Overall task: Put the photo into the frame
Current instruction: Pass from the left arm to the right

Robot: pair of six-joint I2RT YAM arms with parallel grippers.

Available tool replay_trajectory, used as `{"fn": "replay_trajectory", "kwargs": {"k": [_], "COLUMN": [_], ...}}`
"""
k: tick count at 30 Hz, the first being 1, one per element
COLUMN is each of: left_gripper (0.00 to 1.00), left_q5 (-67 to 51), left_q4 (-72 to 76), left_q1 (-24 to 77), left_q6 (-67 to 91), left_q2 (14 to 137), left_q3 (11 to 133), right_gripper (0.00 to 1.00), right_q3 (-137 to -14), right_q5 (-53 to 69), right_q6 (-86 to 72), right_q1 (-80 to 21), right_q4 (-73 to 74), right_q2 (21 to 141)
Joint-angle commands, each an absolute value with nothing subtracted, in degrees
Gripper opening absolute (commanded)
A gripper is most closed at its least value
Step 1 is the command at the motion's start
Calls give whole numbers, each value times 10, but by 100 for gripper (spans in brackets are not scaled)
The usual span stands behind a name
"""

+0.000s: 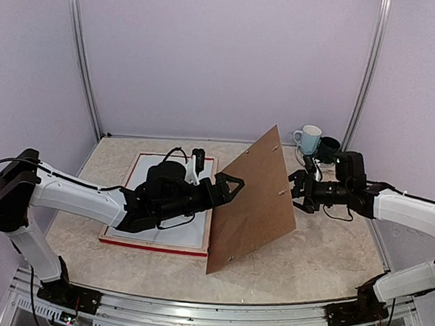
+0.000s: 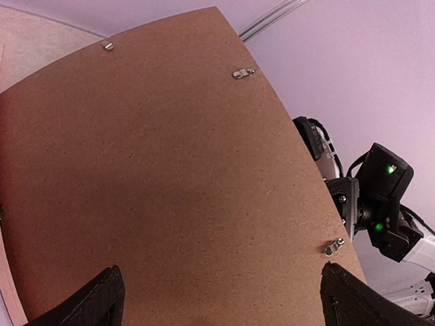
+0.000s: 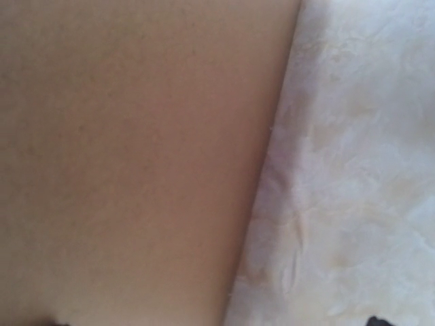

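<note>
Left claw [image 1: 229, 186], spread wide, is at the tilted backing board, by the right edge of the frame. The photo [image 1: 190, 231] apparently lies inside it, white back up. The backing board [image 1: 252, 202] stands tilted alongside, with the right claw [image 1: 301, 192], also wide, at its edge. Next step, probably: lower the board squarely onto the frame.
</note>
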State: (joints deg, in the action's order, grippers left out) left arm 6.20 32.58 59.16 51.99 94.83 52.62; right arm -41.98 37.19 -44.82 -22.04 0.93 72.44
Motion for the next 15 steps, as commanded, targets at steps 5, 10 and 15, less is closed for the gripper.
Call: {"fn": "replay_trajectory", "kwargs": {"k": [5, 10, 15], "left_gripper": [99, 99, 99], "left_q5": [75, 71, 70], "left_q4": [353, 359, 359], "left_q1": [588, 588, 588], "left_q6": [513, 515, 518], "left_q2": [949, 952, 954], "left_q3": [493, 488, 485], "right_gripper": [94, 94, 94], "right_q3": [-369, -344, -331], "right_q5": [427, 453, 473], "right_q6": [-555, -616, -661], "right_q1": [-203, -197, -197], "right_q4": [-98, -173, -230], "right_q2": [674, 653, 648]}}
